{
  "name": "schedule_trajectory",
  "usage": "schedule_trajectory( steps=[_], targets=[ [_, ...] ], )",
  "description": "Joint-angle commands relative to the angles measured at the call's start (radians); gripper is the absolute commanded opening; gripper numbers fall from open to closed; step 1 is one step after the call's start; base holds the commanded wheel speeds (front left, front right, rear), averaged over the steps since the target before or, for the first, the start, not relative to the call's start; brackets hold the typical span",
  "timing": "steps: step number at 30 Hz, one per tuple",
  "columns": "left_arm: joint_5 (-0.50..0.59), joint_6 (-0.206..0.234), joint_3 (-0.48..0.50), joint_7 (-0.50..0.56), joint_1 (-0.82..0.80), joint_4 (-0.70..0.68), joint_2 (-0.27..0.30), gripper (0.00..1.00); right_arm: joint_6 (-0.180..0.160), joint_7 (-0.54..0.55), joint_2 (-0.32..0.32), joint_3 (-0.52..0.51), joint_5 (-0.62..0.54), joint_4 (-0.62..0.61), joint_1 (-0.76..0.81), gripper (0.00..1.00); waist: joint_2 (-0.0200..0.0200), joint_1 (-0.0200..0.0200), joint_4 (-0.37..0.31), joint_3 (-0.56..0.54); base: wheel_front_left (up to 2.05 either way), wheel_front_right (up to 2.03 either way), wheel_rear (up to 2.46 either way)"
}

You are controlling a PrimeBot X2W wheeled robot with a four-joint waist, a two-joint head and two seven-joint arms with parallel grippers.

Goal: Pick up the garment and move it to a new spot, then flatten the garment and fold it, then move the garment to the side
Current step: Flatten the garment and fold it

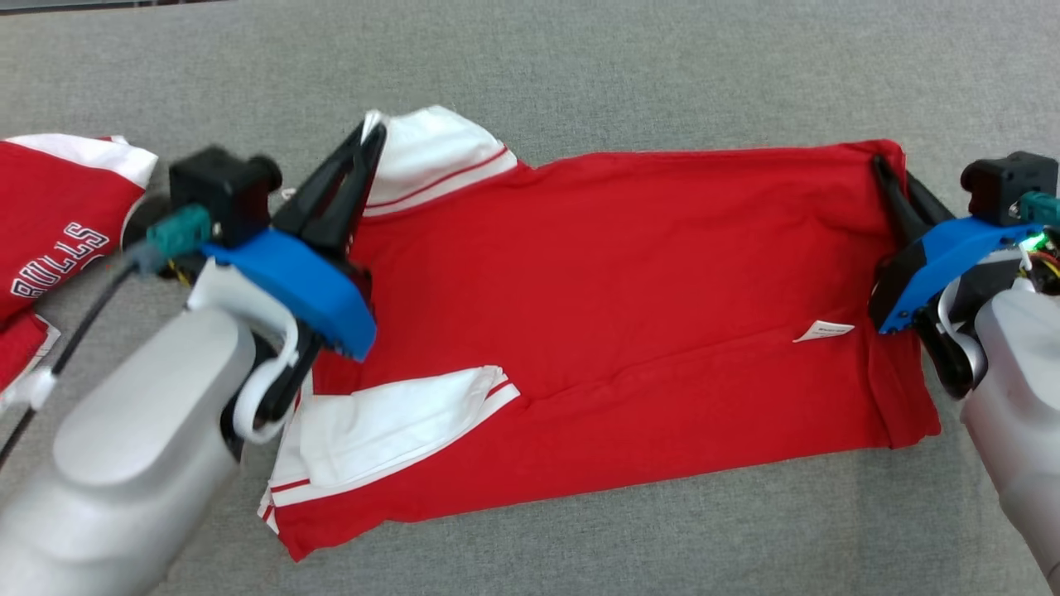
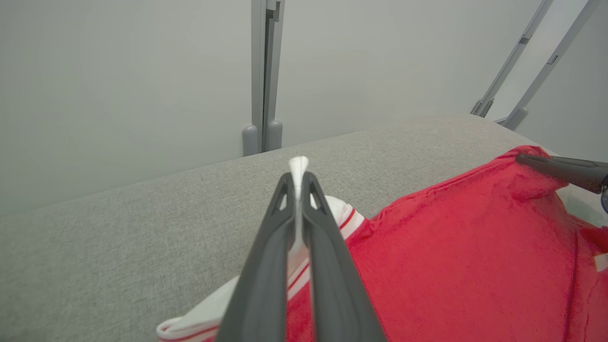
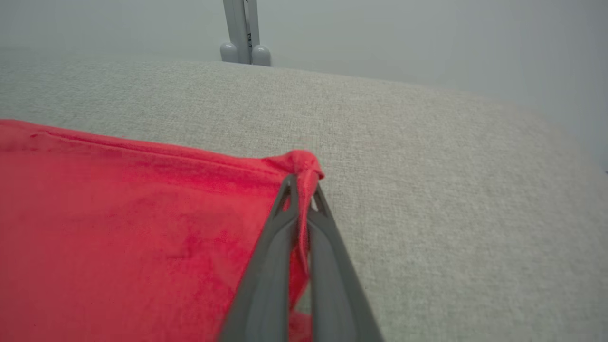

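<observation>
The garment (image 1: 629,281), a red shirt with white sleeves, lies spread lengthwise across the middle of the grey bench (image 1: 580,66), its hem end toward the robot's right and its sleeve end toward the left. It appears to be mid-fold, with both far corners gripped. The left pincer (image 1: 374,131) is closed on the far sleeve (image 1: 431,157); in the left wrist view a thin sliver of white cloth protrudes past the fingertips. The right pincer (image 1: 879,161) is closed on the far hem corner, where a small bunch of red cloth sits at the very tips. Both grips are shallow tip pinches, so the main hazard is slip: any pull that stretches the cloth between the two arms is likely to draw a corner out of the jaws. The left grip appears to hold sleeve cloth only, not the body layer beneath it. If so, the body may lag when the edge is carried over, and the fold line will come out skewed. Unequal travel of the two arms would have the same effect. The near sleeve (image 1: 389,430) lies loosely folded onto the body and could flip open if the cloth is dragged — move it smoothly. A second garment (image 1: 58,223) lies near the left forearm, at the bench's left end; a wide swing of that arm or its cable may snag it.
</observation>
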Motion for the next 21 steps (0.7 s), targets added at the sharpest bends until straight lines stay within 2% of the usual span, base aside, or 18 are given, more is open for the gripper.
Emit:
schedule_trajectory(
  steps=[1,6,12,16,21],
  targets=[
    [-0.004,0.025,0.006,0.003,0.034,-0.044,0.02,0.0,0.0,-0.012,-0.004,0.001,-0.002,0.007,0.016,0.0,0.0,0.0001,0.002,-0.004,0.0,0.0,0.0],
    [-0.014,0.132,0.015,0.009,0.165,-0.253,0.096,0.0,0.0,-0.054,-0.001,-0.008,-0.003,0.024,0.055,0.0,0.0,0.0001,0.011,-0.027,0.0,0.0,0.0],
    [-0.028,0.229,0.0,0.018,0.302,-0.413,0.146,0.0,0.0,-0.077,0.003,-0.031,-0.006,0.022,0.112,0.0,0.0,0.0001,0.025,-0.058,0.0,0.0,0.0],
    [-0.043,0.262,-0.004,0.005,0.365,-0.455,0.154,0.0,0.0,-0.082,0.0,-0.057,-0.012,-0.003,0.159,0.0,0.0,0.0001,0.033,-0.072,0.0,0.0,0.0],
    [-0.064,0.28,0.002,-0.023,0.419,-0.453,0.155,0.0,0.0,-0.082,-0.006,-0.114,-0.027,-0.101,0.238,0.0,0.0,0.0001,0.036,-0.085,0.0,0.0,0.0]
  ],
)
